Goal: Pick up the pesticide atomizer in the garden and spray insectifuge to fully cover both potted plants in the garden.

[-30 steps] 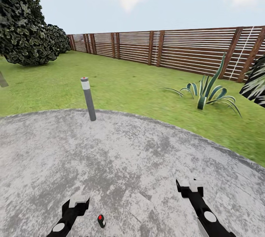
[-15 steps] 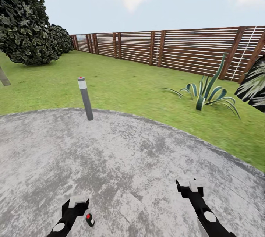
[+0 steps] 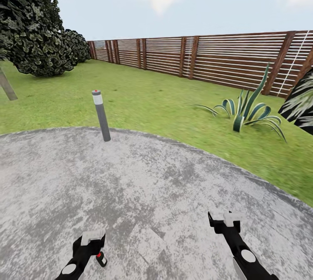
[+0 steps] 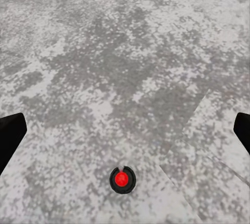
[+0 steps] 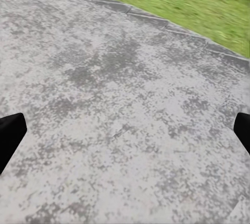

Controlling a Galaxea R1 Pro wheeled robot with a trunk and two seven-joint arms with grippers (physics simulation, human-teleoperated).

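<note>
Two claws hanging low over the round grey paved patch (image 3: 152, 184) in the head view: left claw (image 3: 93, 237) at the lower left, right claw (image 3: 226, 218) at the lower right, well apart from each other. Both standing released, fingers spread wide and grasping nothing; in each wrist view, dark fingertips (image 4: 10, 135) (image 5: 10, 133) sitting at opposite edges with bare paving between them.

Lying on the paving just beside the left claw, toward the robot's middle: the pesticide atomizer (image 3: 101, 258), small and dark with a red part facing up. Seen from the left wrist camera as a dark round shape with a red centre (image 4: 122, 179), between the spread fingers but not touching either.

Standing upright at the far rim of the paved patch: a grey post (image 3: 101, 115) with a red-dotted top. Spreading beyond it: green lawn (image 3: 152, 101), closed off by a slatted brown wooden fence (image 3: 208, 60). Growing on the lawn at the right: a blue-green striped agave (image 3: 245, 112); at the far left, a dark leafy tree (image 3: 34, 36).
</note>
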